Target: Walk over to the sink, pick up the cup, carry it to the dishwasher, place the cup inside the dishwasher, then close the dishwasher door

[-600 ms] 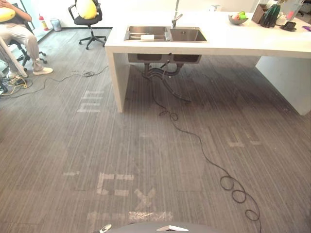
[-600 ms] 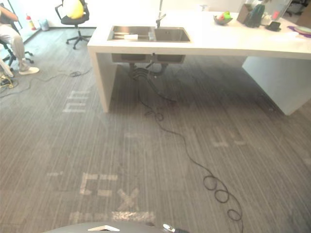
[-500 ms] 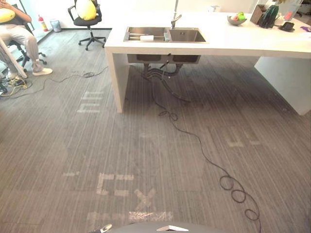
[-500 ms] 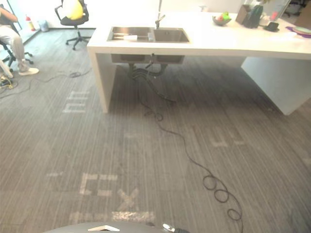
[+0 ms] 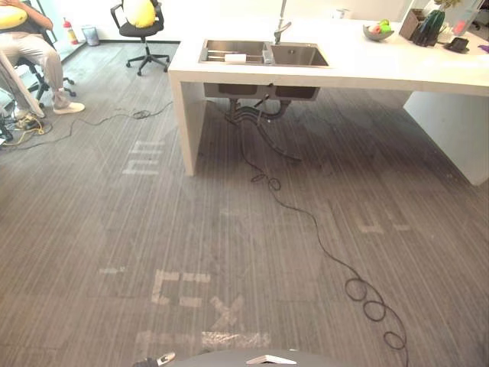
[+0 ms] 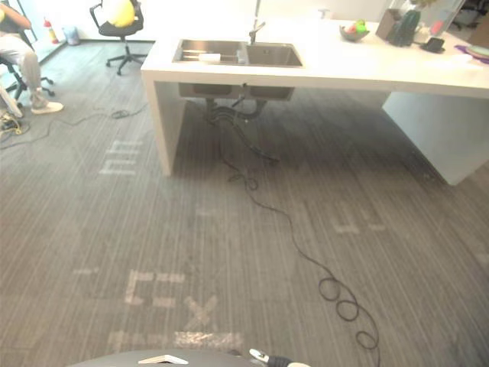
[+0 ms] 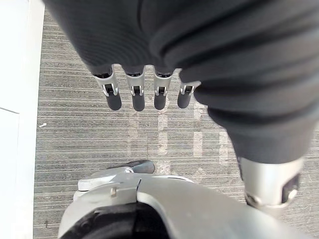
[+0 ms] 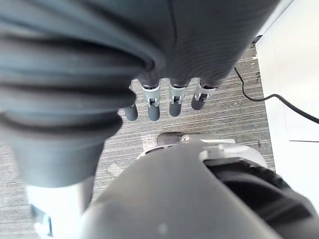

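The cup (image 5: pixel 234 58), if we read the small white shape rightly, lies in the left basin of the sink (image 5: pixel 299 55), well across the floor from us. Our left hand (image 7: pixel 133 95) and right hand (image 8: pixel 172 103) hang straight-fingered and empty, we judge because the walk comes first. A bowl (image 5: pixel 374 35) on the counter (image 5: pixel 382 65) holds fruit (image 5: pixel 381 25).
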`<state>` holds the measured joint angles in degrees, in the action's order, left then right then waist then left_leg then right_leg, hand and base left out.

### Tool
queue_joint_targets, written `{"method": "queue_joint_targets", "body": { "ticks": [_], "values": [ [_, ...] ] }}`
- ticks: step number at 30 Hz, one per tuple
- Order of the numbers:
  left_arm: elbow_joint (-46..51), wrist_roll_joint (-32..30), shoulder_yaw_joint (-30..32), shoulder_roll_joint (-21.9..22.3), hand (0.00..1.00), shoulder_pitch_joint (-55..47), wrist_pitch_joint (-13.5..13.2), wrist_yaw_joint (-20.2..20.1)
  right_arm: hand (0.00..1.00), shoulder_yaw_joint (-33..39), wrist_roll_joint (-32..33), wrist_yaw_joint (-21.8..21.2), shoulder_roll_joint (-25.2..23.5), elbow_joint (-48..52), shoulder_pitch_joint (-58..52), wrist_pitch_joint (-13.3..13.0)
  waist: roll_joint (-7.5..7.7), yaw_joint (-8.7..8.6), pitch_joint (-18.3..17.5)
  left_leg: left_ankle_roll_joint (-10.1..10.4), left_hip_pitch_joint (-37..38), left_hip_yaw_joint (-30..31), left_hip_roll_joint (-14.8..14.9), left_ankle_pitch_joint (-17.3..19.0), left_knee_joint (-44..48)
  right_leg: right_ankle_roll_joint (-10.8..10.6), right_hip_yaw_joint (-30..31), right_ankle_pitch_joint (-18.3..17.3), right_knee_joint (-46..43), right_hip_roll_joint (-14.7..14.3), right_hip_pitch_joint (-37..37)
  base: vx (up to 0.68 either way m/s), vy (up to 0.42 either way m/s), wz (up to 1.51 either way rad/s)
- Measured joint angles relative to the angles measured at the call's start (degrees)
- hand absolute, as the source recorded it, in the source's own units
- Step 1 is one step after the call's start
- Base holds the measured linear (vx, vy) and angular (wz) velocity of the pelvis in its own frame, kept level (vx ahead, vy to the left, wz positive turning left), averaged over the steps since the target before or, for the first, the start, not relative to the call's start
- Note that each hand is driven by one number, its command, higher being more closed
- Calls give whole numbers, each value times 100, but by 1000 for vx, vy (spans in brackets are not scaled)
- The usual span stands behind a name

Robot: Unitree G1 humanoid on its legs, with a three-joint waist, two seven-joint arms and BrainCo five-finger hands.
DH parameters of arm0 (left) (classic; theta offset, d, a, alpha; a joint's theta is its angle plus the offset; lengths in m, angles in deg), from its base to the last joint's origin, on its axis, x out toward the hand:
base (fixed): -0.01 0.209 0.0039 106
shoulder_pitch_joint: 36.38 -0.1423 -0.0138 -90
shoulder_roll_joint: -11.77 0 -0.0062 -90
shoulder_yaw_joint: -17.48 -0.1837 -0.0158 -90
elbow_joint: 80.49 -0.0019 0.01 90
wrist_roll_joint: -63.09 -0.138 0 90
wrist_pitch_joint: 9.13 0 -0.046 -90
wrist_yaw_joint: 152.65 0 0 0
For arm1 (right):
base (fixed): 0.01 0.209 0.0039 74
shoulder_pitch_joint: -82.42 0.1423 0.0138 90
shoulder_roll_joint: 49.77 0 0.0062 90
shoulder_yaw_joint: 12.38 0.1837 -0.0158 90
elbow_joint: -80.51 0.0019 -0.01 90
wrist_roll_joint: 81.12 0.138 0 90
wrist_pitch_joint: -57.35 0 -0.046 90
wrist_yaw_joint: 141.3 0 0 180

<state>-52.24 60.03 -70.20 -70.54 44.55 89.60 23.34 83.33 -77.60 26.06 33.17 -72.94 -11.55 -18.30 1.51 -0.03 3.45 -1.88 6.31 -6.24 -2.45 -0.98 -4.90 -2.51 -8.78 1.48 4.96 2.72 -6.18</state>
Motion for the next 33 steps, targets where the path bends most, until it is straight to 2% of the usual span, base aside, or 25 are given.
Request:
{"method": "queue_joint_targets", "body": {
  "ticks": [9, 20, 28, 31, 33],
  "values": [
    [0, -110, 110, -10, 0, 12, -11, 0, 0, 2, -108, -122, -47, -42, 39, -19, 76, 1, 48, -2, 71, 5, -3, -2, -3, -38, -8, -25, 1, 4, -79, 0, 0, 0],
    [-8, -161, 109, -11, 0, 16, -34, 2, 0, 2, -43, -176, -49, -46, 24, -229, 78, -11, 47, 4, 59, 35, -20, 2, -6, -40, -28, -27, -9, 12, -78, 0, 0, 0],
    [-16, -166, 110, -12, 0, 14, 7, 1, 0, 11, 124, -159, -47, -48, 17, -159, 74, -47, 49, -28, 74, 23, -30, -19, -7, -21, -9, -13, -35, 13, -86, 0, 0, 0],
    [-19, -162, 110, -11, 0, 21, 21, 2, 0, 31, 237, -101, -47, -48, 21, -8, 69, -59, 81, -34, 155, 12, -37, -24, -6, -9, 5, 5, -38, 13, -180, 0, 0, 0],
    [-22, -157, 107, -3, 0, 27, 22, 3, 0, 155, 375, -98, -48, -47, 15, 67, 12, -65, 133, -39, 235, 12, -42, -14, -7, -32, 10, -40, -135, 34, -194, -41, 12, 1]
  ]
}}
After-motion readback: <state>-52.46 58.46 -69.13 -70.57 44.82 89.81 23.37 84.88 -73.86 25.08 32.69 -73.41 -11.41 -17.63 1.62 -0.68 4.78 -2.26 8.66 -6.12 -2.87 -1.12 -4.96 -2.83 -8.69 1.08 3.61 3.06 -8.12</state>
